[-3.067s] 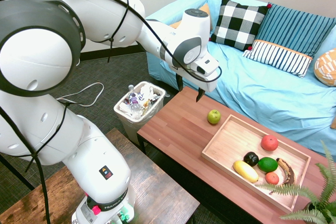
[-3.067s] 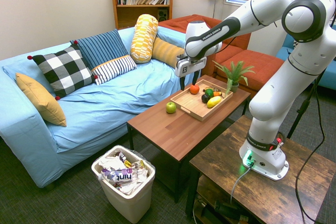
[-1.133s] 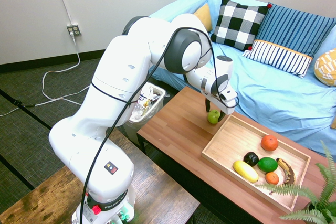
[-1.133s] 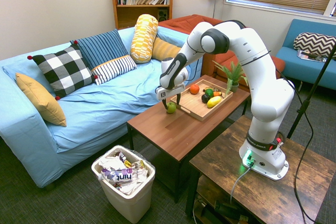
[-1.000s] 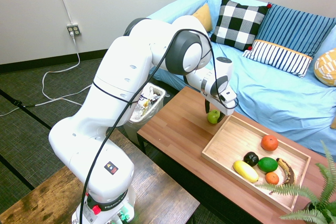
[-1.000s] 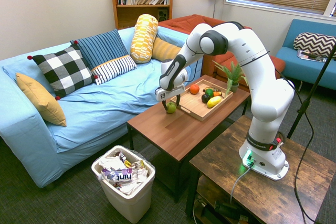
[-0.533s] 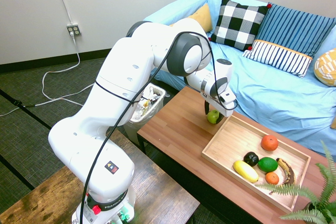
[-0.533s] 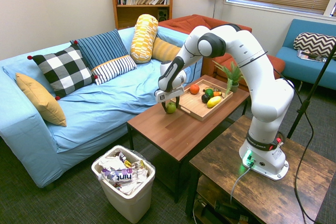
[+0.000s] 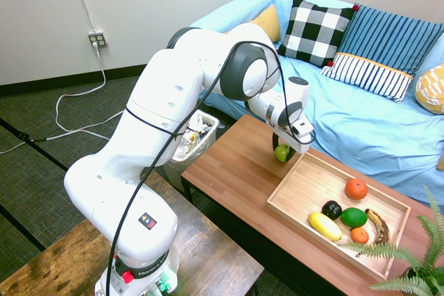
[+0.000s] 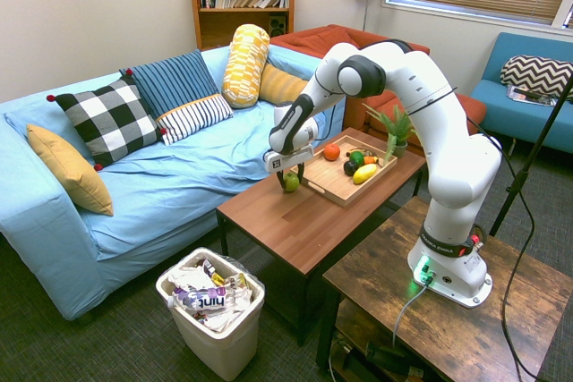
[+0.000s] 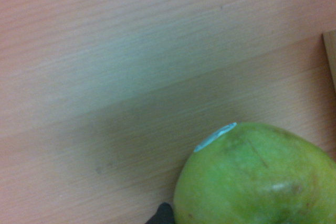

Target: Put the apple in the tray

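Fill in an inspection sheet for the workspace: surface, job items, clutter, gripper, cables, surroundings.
Surface: reddish-brown wooden coffee table, no spills seen.
Apple: green apple on the coffee table, outside the tray, between the gripper's fingers.
Tray: light wooden tray on the same table, beside the apple.
Clutter: inside the tray, red-orange fruit, dark fruit, green oval fruit, yellow fruit, small orange fruit, banana.
Gripper: gripper closed on the apple.
Surroundings: blue-covered sofa, filled bin, fern.
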### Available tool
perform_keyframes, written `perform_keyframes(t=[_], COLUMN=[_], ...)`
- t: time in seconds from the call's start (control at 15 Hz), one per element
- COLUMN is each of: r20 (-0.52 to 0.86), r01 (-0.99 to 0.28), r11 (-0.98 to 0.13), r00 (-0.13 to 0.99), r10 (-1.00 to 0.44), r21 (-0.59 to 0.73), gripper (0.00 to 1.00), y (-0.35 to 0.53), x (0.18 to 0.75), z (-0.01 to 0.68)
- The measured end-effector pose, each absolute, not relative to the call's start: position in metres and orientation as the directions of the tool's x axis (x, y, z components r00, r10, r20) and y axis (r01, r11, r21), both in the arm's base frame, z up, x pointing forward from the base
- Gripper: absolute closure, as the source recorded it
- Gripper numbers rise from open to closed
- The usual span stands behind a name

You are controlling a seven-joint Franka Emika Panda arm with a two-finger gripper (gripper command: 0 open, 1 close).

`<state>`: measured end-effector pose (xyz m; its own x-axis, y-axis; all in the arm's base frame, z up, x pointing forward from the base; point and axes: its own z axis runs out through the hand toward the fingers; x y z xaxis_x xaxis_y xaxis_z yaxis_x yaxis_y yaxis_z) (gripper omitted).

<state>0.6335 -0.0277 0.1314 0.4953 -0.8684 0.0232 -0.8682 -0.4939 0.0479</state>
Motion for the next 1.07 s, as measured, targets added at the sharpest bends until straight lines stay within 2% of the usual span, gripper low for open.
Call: perform_keyframes(t=[0.2,0.47,0.8,1.07], r20=[0.052,0.070,0.023,-0.012], r01=[-0.883,-0.917,-0.936,-0.939], r11=[-0.469,-0.398,-0.351,-0.345], r00=[0.468,0.397,0.351,0.345], r10=[-0.882,-0.915,-0.936,-0.939], r21=[-0.004,-0.006,0.012,0.016], gripper=[1.00,1.00,1.00,1.00], y=[-0.059,-0.130,-0.187,-0.183], x=[0.632,0.586,0.533,0.533], z=[0.182,0.216,0.175,0.132])
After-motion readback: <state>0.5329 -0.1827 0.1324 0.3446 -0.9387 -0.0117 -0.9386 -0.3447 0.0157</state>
